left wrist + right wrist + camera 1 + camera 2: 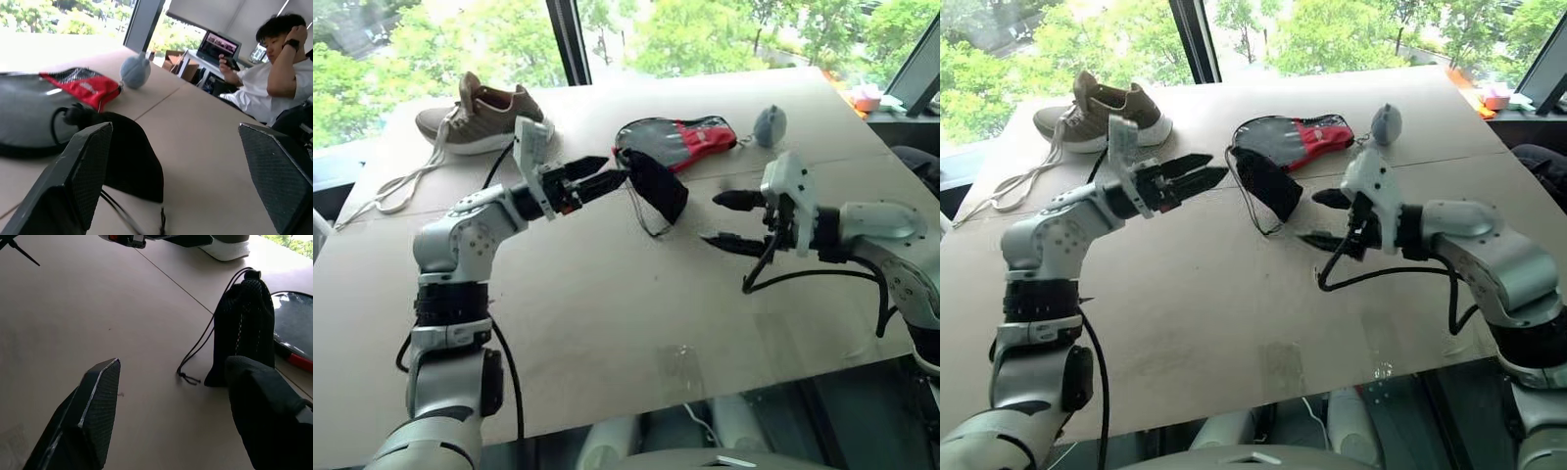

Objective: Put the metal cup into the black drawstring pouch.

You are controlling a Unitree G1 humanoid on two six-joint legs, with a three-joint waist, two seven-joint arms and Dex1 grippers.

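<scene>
Presently: black drawstring pouch, soft fabric, bulging, on tan tabletop; paddle-shaped case just behind; left hand and right hand flank it, both spread, empty.

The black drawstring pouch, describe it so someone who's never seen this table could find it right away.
On the tan table, look near the middle, just in front of the black-and-red case. The black drawstring pouch lies there: small, soft, plain black, thin cord trailing, unlike the bigger red-marked case or the grey round pouch.
</scene>
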